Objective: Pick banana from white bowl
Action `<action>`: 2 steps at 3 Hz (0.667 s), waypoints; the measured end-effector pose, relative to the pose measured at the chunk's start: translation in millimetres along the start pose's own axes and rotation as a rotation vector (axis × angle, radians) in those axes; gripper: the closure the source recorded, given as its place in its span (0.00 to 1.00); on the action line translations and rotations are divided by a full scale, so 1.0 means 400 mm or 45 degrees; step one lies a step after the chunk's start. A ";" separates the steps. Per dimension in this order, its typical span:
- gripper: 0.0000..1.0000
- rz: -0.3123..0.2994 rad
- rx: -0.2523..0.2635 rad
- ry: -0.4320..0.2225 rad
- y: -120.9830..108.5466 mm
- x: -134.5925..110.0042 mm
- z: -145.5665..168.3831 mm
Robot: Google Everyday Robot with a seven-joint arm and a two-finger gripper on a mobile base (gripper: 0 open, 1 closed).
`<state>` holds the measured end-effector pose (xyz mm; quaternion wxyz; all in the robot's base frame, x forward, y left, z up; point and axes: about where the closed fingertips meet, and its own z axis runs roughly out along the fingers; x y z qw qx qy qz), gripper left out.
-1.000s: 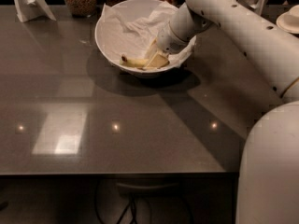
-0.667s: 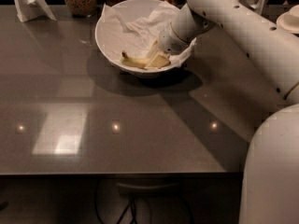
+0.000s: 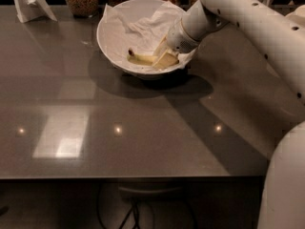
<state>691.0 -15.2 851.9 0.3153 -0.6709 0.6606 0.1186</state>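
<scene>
So the gripper (image 3: 163, 58) is reaching down into the white bowl (image 3: 101, 35), sitting toward its near right side. The banana (image 3: 139, 58) is lying on the crumpled napkin (image 3: 143, 26) inside the bowl, its right end seemingly touching the gripper. It's shut, but honestly can't tell whether it's holding anything

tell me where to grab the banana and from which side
Grip the banana across its slim middle, coming from above: it lies flat on the napkin in the white bowl, dark stem pointing left, and the deep walls likely block a side approach. The gripper is in the bowl at its right end.
</scene>
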 end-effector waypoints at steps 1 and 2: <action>1.00 0.000 0.042 -0.021 0.002 -0.014 -0.044; 1.00 -0.018 0.081 -0.070 0.011 -0.042 -0.111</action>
